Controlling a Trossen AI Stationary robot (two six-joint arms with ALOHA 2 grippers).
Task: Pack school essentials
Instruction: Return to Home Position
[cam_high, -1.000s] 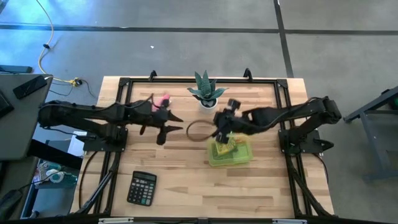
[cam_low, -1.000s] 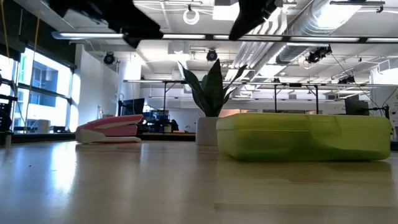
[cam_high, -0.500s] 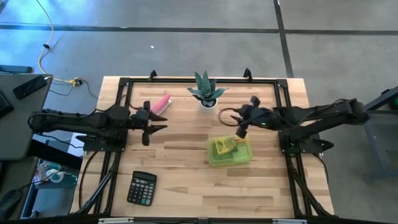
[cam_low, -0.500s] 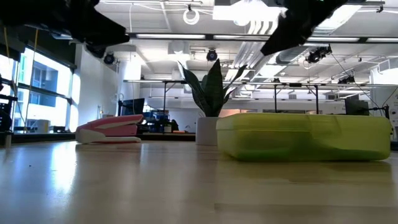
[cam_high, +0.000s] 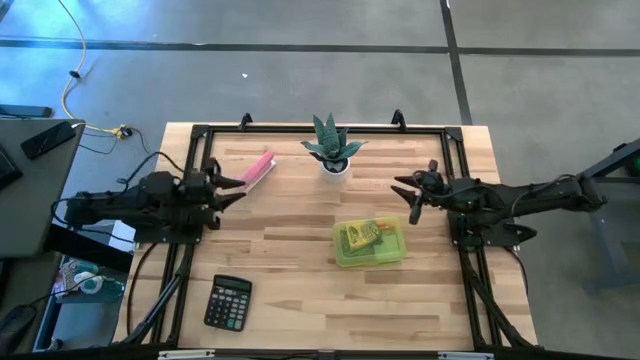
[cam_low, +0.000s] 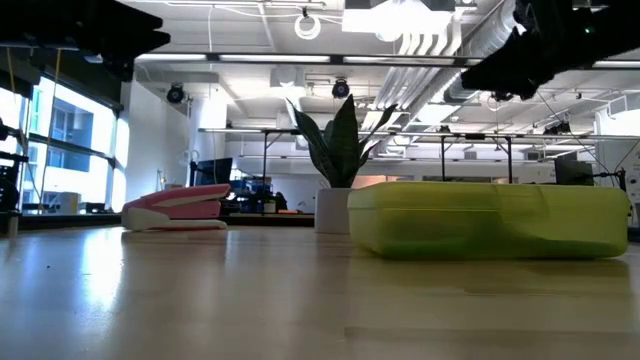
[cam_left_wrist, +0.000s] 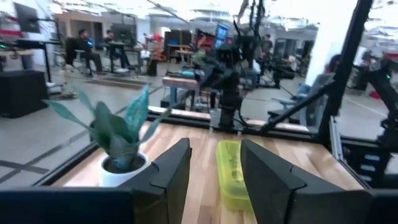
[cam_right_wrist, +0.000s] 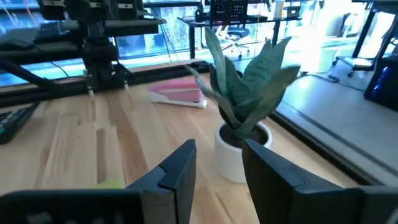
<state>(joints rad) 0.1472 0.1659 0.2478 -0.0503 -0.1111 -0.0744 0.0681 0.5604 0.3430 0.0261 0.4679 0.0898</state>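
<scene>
Evidently packing is done: the box (cam_high: 369, 243) sits lidded on the surface (cam_high: 290, 290) near the plant (cam_high: 331, 150). Left gripper (cam_high: 232, 186) and right gripper (cam_high: 405, 196) hover by their bases, fingers apart, empty. Only homing remains, probably.

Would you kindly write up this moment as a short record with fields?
supply box: green, lid shut, resting on the table, nearer the right arm
left claw: open, empty, over the table's left side
right claw: open, empty, over the table's right side, off the box
left outside: black calculator on the left arm's side; pink bar close to the left claw
other: potted plant between the two claws, beyond the box in the low view
</scene>
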